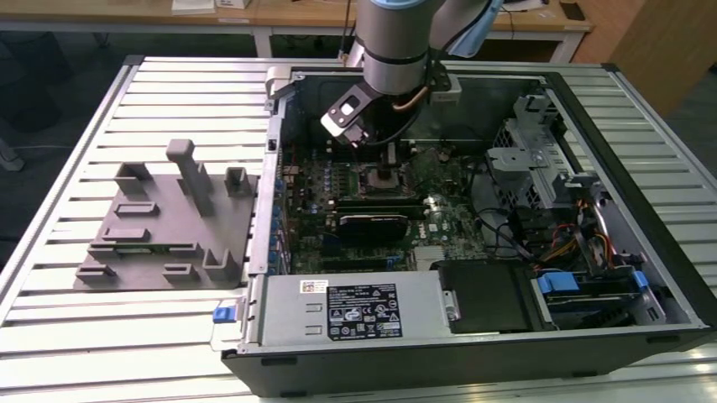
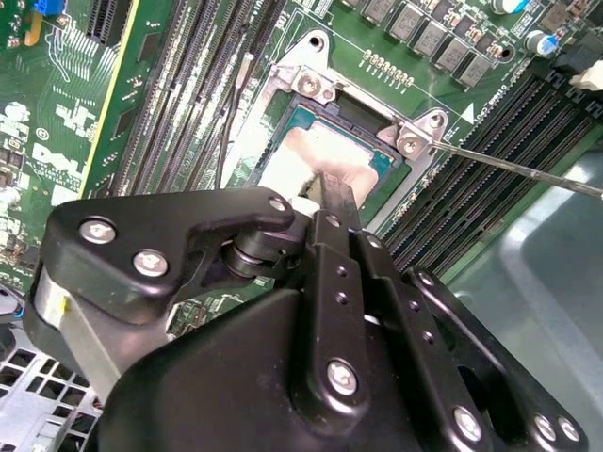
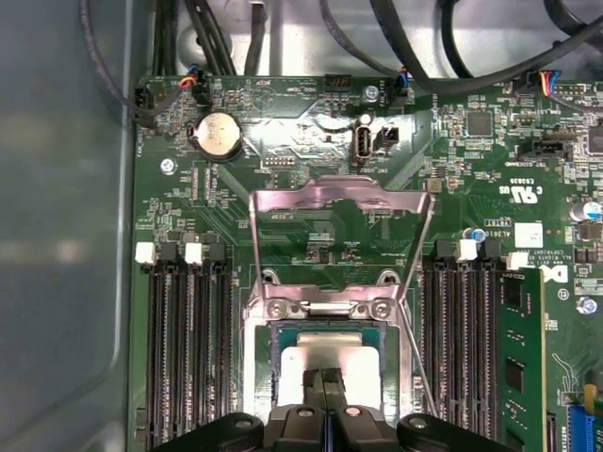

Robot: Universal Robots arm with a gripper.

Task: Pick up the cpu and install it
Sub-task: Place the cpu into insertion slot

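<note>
The cpu (image 3: 363, 365) lies flat in the motherboard socket (image 3: 259, 377), its silvery-white top showing inside the dark frame; it also appears in the second wrist view (image 2: 287, 155). My gripper (image 3: 325, 377) stands straight over it with its two fingers pressed together and nothing between them; their joined tip (image 2: 325, 181) is at the chip's top face. Whether it touches I cannot tell. The socket's metal load plate (image 3: 339, 202) stands swung open behind the chip, and its thin lever (image 2: 513, 168) sticks out to one side. In the exterior view the gripper (image 1: 384, 172) reaches down into the open computer case (image 1: 627, 126).
Memory slots (image 3: 188, 348) flank the socket on both sides, and a green card (image 3: 523, 358) stands close by. A grey fixture (image 1: 157, 227) sits on the slatted table (image 1: 67, 336) at the exterior view's left. The power supply (image 1: 358, 306), drive cage (image 1: 549, 168) and cables (image 1: 560, 243) crowd the case.
</note>
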